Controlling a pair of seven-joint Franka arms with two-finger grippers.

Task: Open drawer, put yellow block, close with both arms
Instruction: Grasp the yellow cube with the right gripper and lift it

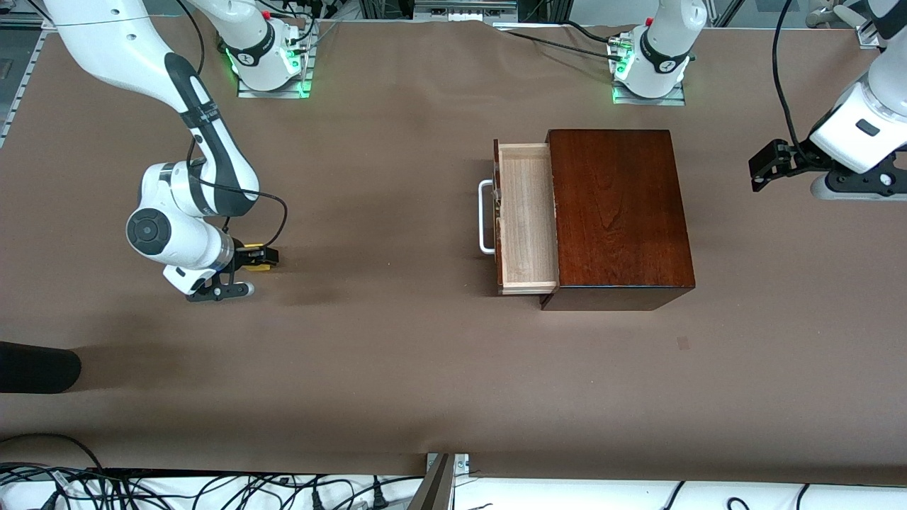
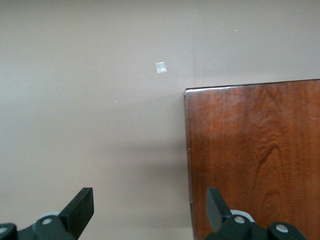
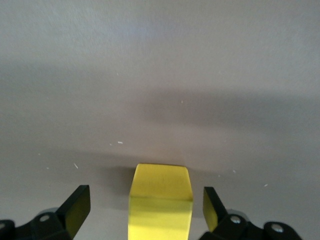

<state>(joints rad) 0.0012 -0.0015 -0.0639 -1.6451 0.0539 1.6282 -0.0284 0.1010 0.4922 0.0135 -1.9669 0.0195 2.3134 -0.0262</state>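
Observation:
The yellow block (image 1: 259, 258) (image 3: 161, 201) sits on the brown table toward the right arm's end. My right gripper (image 1: 261, 258) (image 3: 147, 207) is down around it, open, a finger on each side with a gap to both. The drawer (image 1: 525, 217) stands pulled out of the dark wooden box (image 1: 618, 214) (image 2: 255, 155), its pale tray bare and its white handle (image 1: 485, 217) facing the right arm's end. My left gripper (image 1: 764, 165) (image 2: 150, 210) hangs open over the table at the left arm's end, beside the box, holding nothing.
A black rounded object (image 1: 35, 366) pokes in at the table's edge, nearer the front camera than the block. A small pale mark (image 2: 160, 67) lies on the table near the box's corner. Cables run along the table's near edge.

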